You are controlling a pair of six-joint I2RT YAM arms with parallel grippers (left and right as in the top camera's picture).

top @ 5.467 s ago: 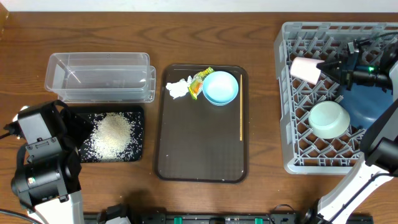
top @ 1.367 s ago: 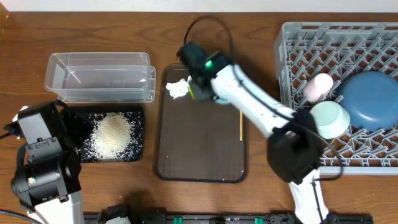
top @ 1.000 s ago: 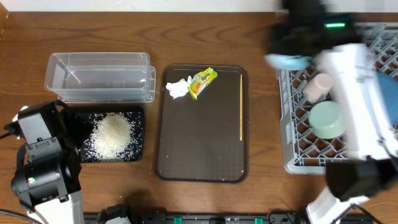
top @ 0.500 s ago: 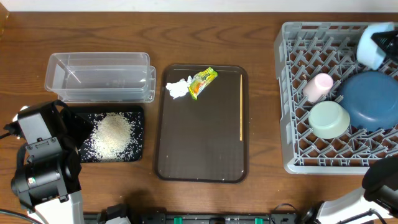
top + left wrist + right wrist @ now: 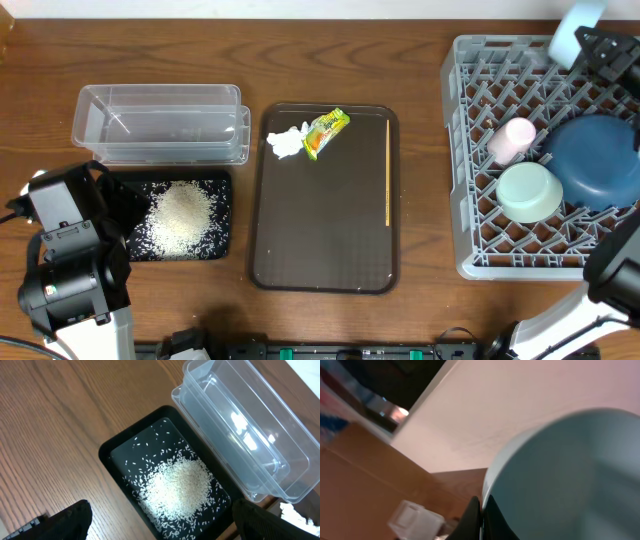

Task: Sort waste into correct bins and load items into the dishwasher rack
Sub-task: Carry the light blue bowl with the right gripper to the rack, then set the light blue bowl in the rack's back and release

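Observation:
My right gripper (image 5: 588, 36) is shut on the rim of the small light-blue bowl (image 5: 573, 24) and holds it tilted over the far edge of the light-grey dishwasher rack (image 5: 470, 100). In the right wrist view the fingers (image 5: 481, 510) pinch the bowl's rim (image 5: 560, 475). The pink cup (image 5: 510, 138), mint-green bowl (image 5: 528, 190) and dark-blue dish (image 5: 595, 160) sit in the rack. The white tissue (image 5: 285, 142) and yellow-green wrapper (image 5: 325, 132) lie on the brown tray. Rice (image 5: 182, 212) fills the black tray (image 5: 222, 182). My left gripper (image 5: 162, 522) is open above the rice (image 5: 175, 482).
The clear tub (image 5: 160, 122) stands behind the black tray and shows in the left wrist view (image 5: 250, 435). The dark-brown serving tray (image 5: 320, 240) holds a thin stick (image 5: 387, 170) along its right side. The left arm's base (image 5: 65, 250) is at the front left.
My right gripper took the light-blue bowl off the brown tray and carried it right to the rack's far edge. The left arm has not moved.

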